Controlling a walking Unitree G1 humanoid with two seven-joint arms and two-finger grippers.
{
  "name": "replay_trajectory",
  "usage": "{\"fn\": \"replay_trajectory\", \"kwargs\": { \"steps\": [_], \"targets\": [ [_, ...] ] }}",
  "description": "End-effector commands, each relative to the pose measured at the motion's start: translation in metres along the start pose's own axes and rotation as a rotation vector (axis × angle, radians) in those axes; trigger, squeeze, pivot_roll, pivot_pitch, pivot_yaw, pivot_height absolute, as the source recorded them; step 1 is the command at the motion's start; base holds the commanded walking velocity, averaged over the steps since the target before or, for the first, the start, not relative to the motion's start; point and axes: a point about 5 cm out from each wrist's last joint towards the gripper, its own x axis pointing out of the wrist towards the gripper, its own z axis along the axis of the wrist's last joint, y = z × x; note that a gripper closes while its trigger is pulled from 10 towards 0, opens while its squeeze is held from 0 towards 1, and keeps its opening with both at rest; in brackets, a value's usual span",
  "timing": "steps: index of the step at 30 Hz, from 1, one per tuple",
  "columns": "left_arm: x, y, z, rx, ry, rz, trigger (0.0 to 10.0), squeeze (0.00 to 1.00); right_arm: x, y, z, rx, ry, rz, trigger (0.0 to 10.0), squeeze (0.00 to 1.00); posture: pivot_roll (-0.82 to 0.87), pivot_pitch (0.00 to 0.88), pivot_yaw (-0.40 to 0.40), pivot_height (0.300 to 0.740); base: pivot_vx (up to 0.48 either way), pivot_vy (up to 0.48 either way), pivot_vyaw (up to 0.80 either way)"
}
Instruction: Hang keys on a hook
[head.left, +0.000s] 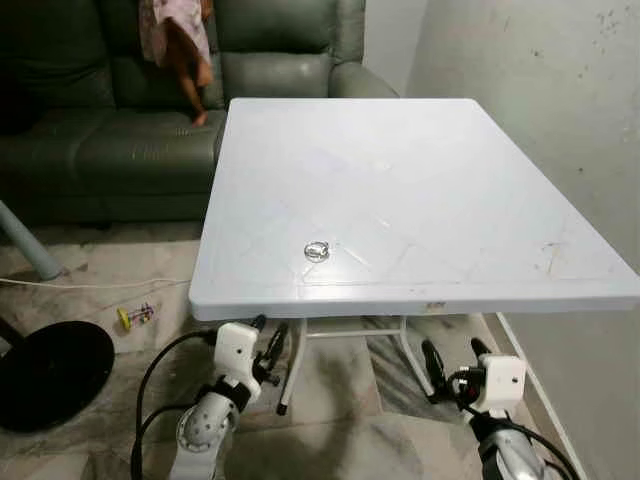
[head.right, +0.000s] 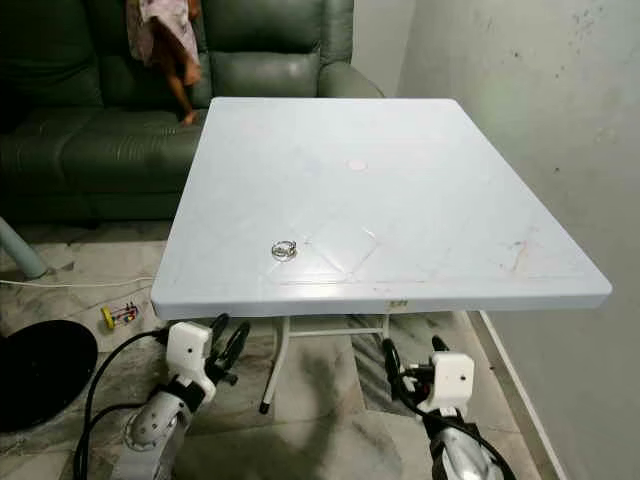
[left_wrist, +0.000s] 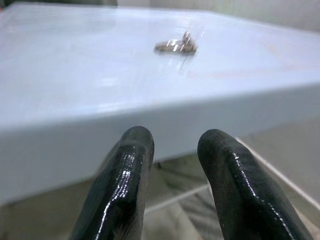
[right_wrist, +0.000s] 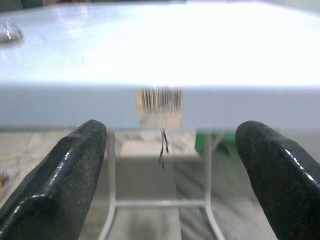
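White square surface (head.left: 450, 180) fills the centre of the head view, its near edge running across the lower third of the frame. Keys (head.left: 317, 251), a small silvery ring cluster, lie flat on the surface near that front edge, left of centre. In the left wrist view the keys (left_wrist: 176, 46) sit in the upper middle, on top of the surface, well beyond the fingertips.

Left claw (head.left: 266, 342) hangs in front of the front edge at lower left of the head view, about level with the surface top and apart from it. Its fingers (left_wrist: 127, 175) stand slightly apart with a narrow gap, holding nothing.

Right claw (head.left: 453, 360) sits at lower right, also in front of the edge. Its fingers (right_wrist: 65, 170) are spread wide and empty. A barcode sticker (right_wrist: 159, 102) on the surface's front rim shows between them in the right wrist view.

White metal table legs (head.left: 292, 370) show beneath the surface. A dark green sofa (head.left: 110, 130) occupies the upper left, with a person's leg (head.left: 192, 70) and pink clothing on it. A black round base (head.left: 50, 372) lies on the tiled floor (head.left: 340, 440) at lower left, a small toy (head.left: 137, 317) just beside it. A plain wall (head.left: 540, 100) takes the upper right.
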Motion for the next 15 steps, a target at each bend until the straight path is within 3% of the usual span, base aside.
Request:
{"fn": "replay_trajectory", "kwargs": {
  "steps": [1,10,15],
  "targets": [
    [0.000,-0.001,0.004,0.011,-0.013,-0.011,10.0,0.00,0.004,0.000,0.006,0.009,-0.021,0.004,10.0,0.00,0.09,0.000,-0.056,0.740,0.000,0.000,0.00],
    [-0.005,0.002,0.013,-0.002,-0.054,0.026,10.0,0.00,0.014,0.007,0.023,0.008,-0.082,0.044,10.0,0.00,0.10,0.000,-0.061,0.740,0.000,0.000,0.00],
    [0.002,0.012,0.021,-0.018,-0.064,0.084,10.0,0.00,0.018,0.009,0.024,0.010,-0.078,0.050,10.0,0.00,0.11,0.000,-0.060,0.740,0.000,0.000,0.00]
  ]
}}
